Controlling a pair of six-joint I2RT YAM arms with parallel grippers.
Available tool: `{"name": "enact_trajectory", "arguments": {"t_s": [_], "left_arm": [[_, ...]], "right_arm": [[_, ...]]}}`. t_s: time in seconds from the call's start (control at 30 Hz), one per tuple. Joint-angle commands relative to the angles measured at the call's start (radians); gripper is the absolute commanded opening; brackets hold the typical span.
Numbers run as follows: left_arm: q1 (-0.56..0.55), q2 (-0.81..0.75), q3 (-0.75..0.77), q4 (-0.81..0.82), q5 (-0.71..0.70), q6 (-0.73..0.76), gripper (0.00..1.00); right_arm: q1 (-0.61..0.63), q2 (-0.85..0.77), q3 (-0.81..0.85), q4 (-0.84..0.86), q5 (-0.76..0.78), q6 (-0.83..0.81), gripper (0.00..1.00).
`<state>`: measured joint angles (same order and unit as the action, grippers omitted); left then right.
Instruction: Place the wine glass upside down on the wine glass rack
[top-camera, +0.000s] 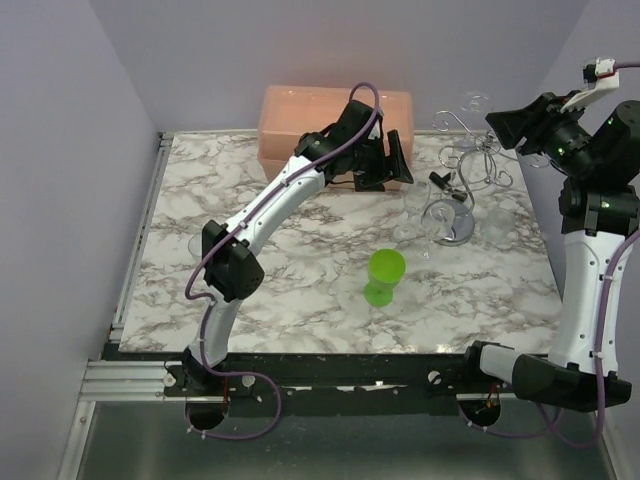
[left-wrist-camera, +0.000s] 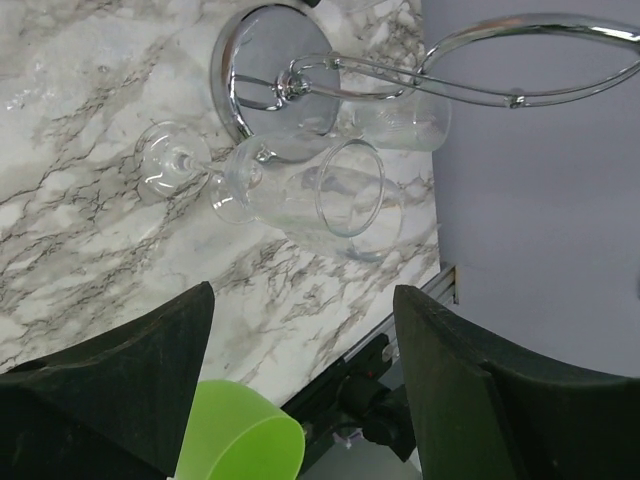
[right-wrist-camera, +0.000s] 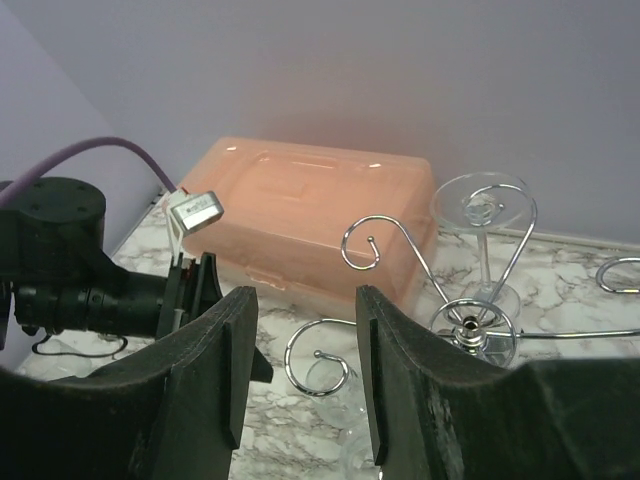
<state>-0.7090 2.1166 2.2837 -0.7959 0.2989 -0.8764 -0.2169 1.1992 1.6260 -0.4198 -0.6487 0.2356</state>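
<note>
1. Overhead, from the top camera, the wine glass (top-camera: 416, 205) stands on the bench (top-camera: 290, 280) just beside the round base of the wine glass rack (top-camera: 478, 160), on the base's left. The left tool (top-camera: 385, 165) hangs a little behind and to the left of the glass, in front of an orange box (top-camera: 300, 120). The right tool (top-camera: 510, 125) sits high by the rack's curled arms. A green cup (top-camera: 385, 275) stands nearer the arm bases, apart from both.

2. The left wrist view is rolled, so the bench (left-wrist-camera: 80, 120) fills its left side. The wine glass (left-wrist-camera: 290, 195) is straight ahead of the left tool (left-wrist-camera: 302, 300), foot on the bench and mouth away from it. Its long axis runs parallel to the post of the wine glass rack (left-wrist-camera: 270, 70), so I judge it upright. The tool's fingers (left-wrist-camera: 130, 390) are spread wide with nothing between them, and the glass is clear of them. This arm looks nearer and squarely aimed, so the coming grasp should close across that upright axis.

3. In the right wrist view, the right tool (right-wrist-camera: 303, 300) has its jaws partly parted and empty. It looks across the loops of the wine glass rack (right-wrist-camera: 468, 325), where a second glass (right-wrist-camera: 483, 212) hangs foot-up. I cannot tell whether the task's glass shows here.
</note>
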Motion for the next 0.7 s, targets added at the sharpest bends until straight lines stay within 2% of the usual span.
{"name": "enact_trajectory", "arguments": {"t_s": [0.0, 0.27, 0.5, 0.67], "left_arm": [[-0.023, 0.028, 0.052, -0.037, 0.007, 0.036, 0.72], [-0.044, 0.086, 0.108, -0.016, -0.009, 0.035, 0.64], [-0.049, 0.137, 0.141, -0.005, -0.051, 0.026, 0.54], [-0.05, 0.163, 0.172, 0.001, -0.06, 0.023, 0.51]], "right_arm": [[-0.031, -0.012, -0.03, 0.05, -0.023, 0.053, 0.5], [-0.05, -0.013, -0.054, 0.061, -0.071, 0.068, 0.5], [-0.061, -0.025, -0.061, 0.058, -0.087, 0.063, 0.5], [-0.064, -0.03, -0.068, 0.056, -0.094, 0.063, 0.5]]}}
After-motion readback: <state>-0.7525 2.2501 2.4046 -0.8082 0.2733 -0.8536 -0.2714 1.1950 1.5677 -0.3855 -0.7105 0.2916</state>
